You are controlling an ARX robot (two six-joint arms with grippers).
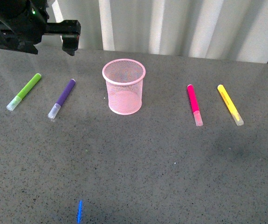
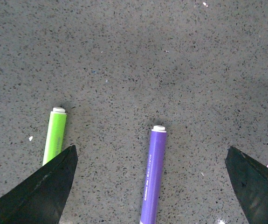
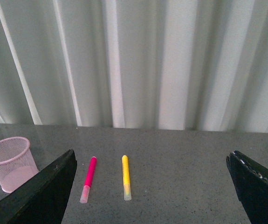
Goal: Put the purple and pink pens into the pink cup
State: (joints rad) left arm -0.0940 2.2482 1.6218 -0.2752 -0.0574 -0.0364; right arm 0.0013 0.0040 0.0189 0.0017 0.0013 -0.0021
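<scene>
The pink cup (image 1: 123, 86) stands upright mid-table, with nothing showing inside. The purple pen (image 1: 62, 98) lies left of it, clear cap toward me. The pink pen (image 1: 194, 105) lies right of the cup. My left gripper (image 1: 50, 49) is open, raised over the table at the far left. In the left wrist view (image 2: 151, 148) its jaws straddle the purple pen (image 2: 153, 172) from above, apart from it. My right gripper (image 3: 152, 152) is open and empty, out of the front view. It faces the pink pen (image 3: 89, 178) and the cup (image 3: 10, 163) from a distance.
A lime-green marker (image 1: 24, 91) lies left of the purple pen and shows in the left wrist view (image 2: 54, 137). A yellow marker (image 1: 230, 104) lies right of the pink pen. A small blue mark (image 1: 79, 211) is near the front edge. A ribbed wall runs behind the table.
</scene>
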